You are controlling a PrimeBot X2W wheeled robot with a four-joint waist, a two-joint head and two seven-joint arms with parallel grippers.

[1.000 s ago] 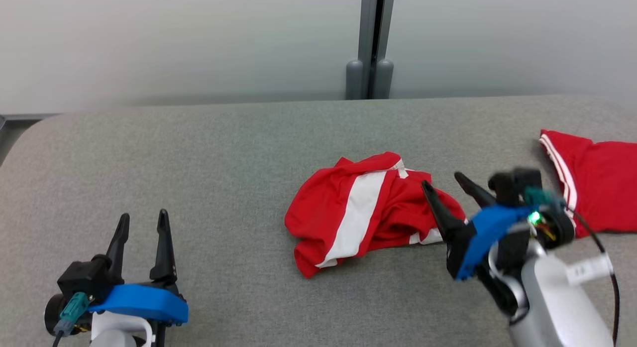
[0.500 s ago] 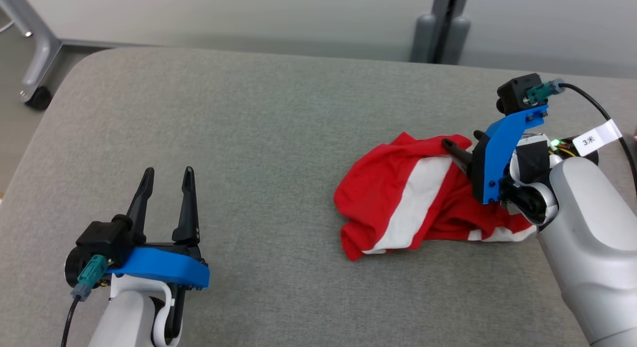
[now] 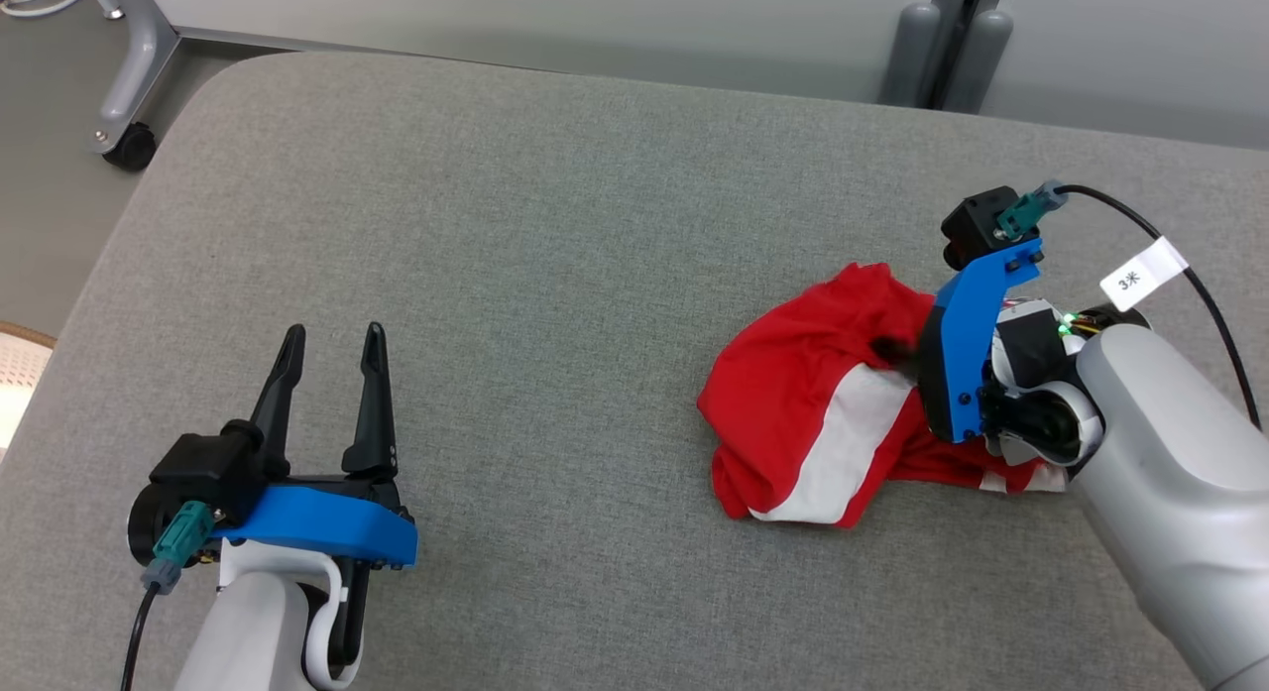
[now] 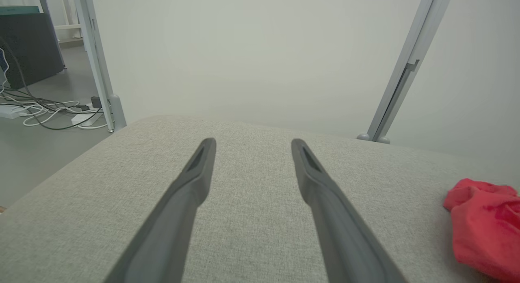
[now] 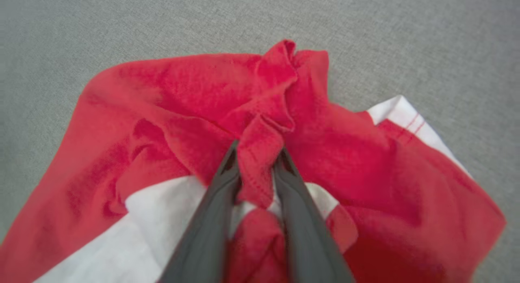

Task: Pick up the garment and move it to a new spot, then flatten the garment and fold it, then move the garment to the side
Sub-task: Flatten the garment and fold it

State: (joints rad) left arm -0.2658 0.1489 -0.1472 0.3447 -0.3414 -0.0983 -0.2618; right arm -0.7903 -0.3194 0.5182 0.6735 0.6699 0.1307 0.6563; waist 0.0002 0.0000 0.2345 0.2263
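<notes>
Two fingers [image 5: 211, 218] of the right claw [image 5: 258, 153] pinch the garment [image 5: 162, 92] (red, bunched).

Red garment [image 3: 793, 413] on grey table [image 3: 555, 275]

item: red garment [image 3: 793, 403] with a broad white band | state: crumpled in a heap | place: laid on the grey padded surface [image 3: 555, 275], toward its right side | contact: one raised fold is pinched by the right gripper [image 5: 258, 150]

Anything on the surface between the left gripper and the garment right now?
No. In the head view the stretch from the left gripper to the garment is bare grey padded surface.
</notes>
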